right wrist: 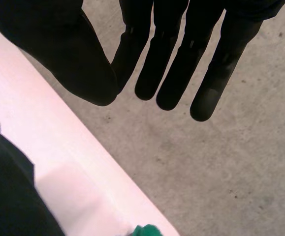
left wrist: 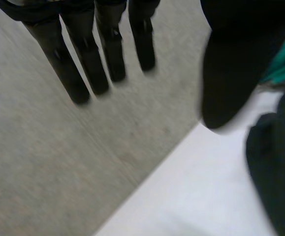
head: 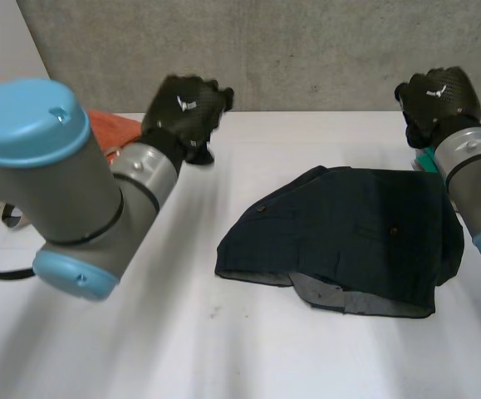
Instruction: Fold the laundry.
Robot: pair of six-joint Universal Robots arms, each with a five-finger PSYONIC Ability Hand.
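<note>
Dark navy garment lies bunched and part-folded on the white table, right of centre, grey lining showing at its near edge. Left hand and right hand hover near the far edge, clear of the cloth. Wrist views give fingers straight, relaxed, holding nothing. Judgement: take two outer corners, pinch firmly, flatten before folding. Head view adds an orange cloth behind the left arm.
</note>
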